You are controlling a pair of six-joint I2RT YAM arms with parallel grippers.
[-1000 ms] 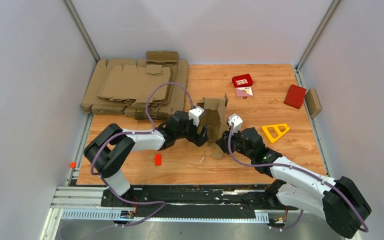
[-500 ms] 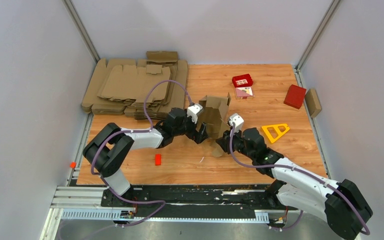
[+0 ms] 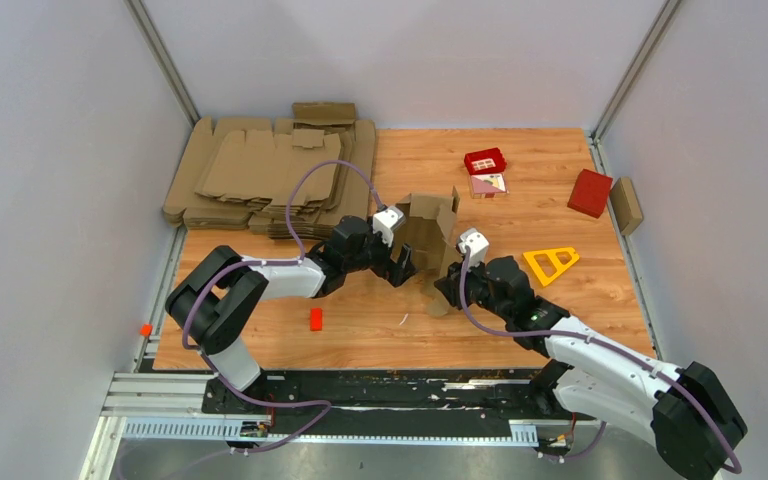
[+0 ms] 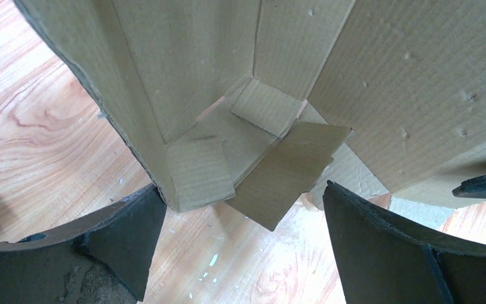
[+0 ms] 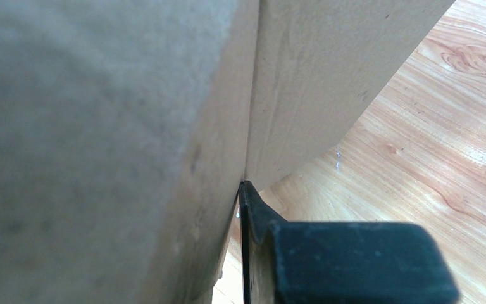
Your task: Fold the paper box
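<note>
The paper box point(image 3: 428, 232) stands upright in mid-table, part folded, with flaps loose at its top and bottom. My left gripper point(image 3: 407, 264) is open just left of its lower end. In the left wrist view the box point(image 4: 228, 95) shows its inside and loose bottom flaps, with the left gripper point(image 4: 242, 190) wide open below it and its left fingertip touching a box corner. My right gripper point(image 3: 448, 284) grips the box's lower right wall. In the right wrist view one finger point(image 5: 256, 221) presses against the cardboard point(image 5: 133, 126). The other finger is hidden behind it.
A pile of flat cardboard blanks point(image 3: 270, 175) lies at the back left. Two red boxes point(image 3: 485, 160) point(image 3: 590, 192), a brown block point(image 3: 626, 205) and a yellow triangle point(image 3: 550, 262) lie to the right. A small red block point(image 3: 315, 318) lies near the left arm.
The left gripper has barely moved, still to the left of the box. The box has barely moved in the right gripper's hold.
</note>
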